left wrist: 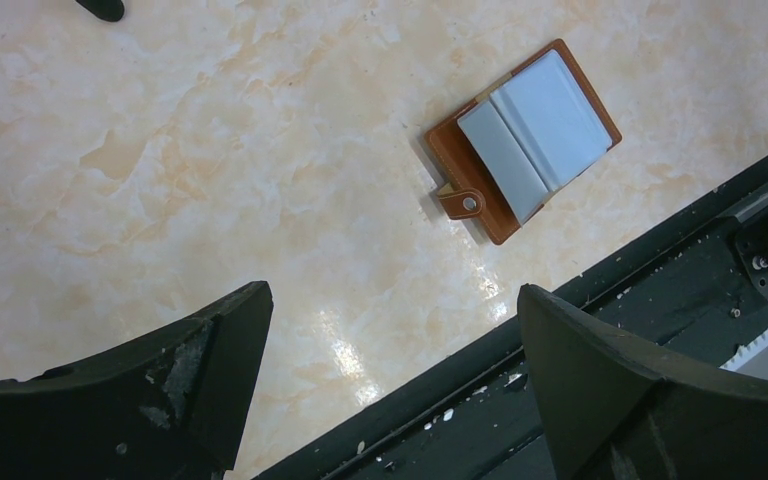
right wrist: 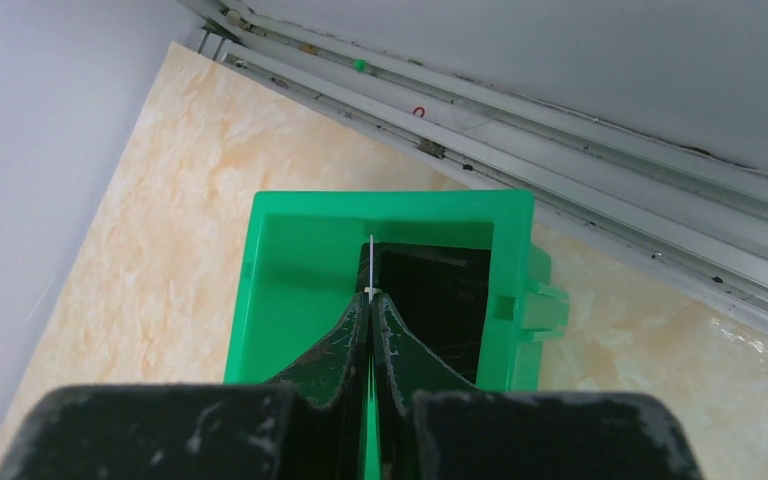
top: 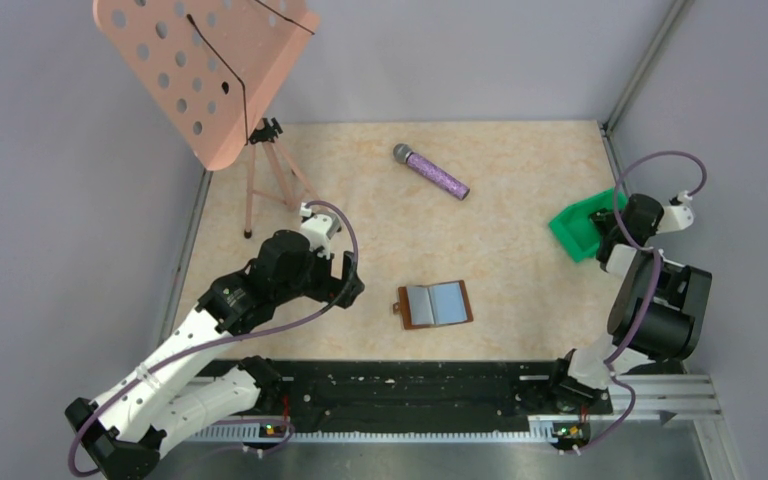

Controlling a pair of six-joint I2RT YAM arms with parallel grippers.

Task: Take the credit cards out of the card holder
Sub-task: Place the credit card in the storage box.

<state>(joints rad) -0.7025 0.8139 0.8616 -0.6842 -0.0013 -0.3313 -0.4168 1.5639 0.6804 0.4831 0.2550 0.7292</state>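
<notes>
The brown card holder (top: 435,305) lies open on the table, its two grey-blue inner panels facing up; it also shows in the left wrist view (left wrist: 525,135), snap tab toward the gripper. My left gripper (top: 348,283) is open and empty, hovering left of the holder (left wrist: 392,300). My right gripper (top: 608,240) is at the far right over the green bin (right wrist: 390,203), shut on a thin card (right wrist: 371,262) seen edge-on between the fingertips (right wrist: 372,298). A dark card (right wrist: 445,300) lies flat inside the bin.
A purple microphone (top: 430,170) lies at the back centre. A pink perforated music stand (top: 205,70) on a tripod stands at the back left. A black base rail (top: 400,385) runs along the near edge. Walls and metal framing close in the right side.
</notes>
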